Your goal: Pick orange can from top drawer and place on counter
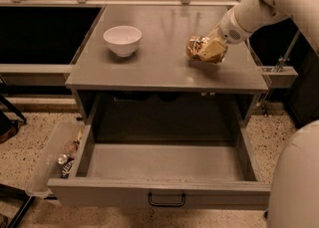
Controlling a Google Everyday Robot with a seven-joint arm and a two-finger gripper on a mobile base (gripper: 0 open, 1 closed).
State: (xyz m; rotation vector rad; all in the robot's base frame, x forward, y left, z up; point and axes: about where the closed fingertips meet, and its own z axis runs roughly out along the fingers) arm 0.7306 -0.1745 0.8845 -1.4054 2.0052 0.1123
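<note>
The small, dented, shiny gold-orange and brown can [196,47] sits tilted, clamped in the gripper [210,51] low over the right side of the broad, smooth grey bench [159,65]. Under the bench, the wide, shallow grey top drawer [164,162] stands open.

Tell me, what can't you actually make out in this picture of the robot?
Camera view:
- The orange can: right part covered by the gripper clamped on it over the right side of the counter; contact with the counter unclear.
- The top drawer: floor strip behind its front panel hidden.
- The clear side bin: items too small to identify.
- The arm: cut off by the top-right edge.
</note>
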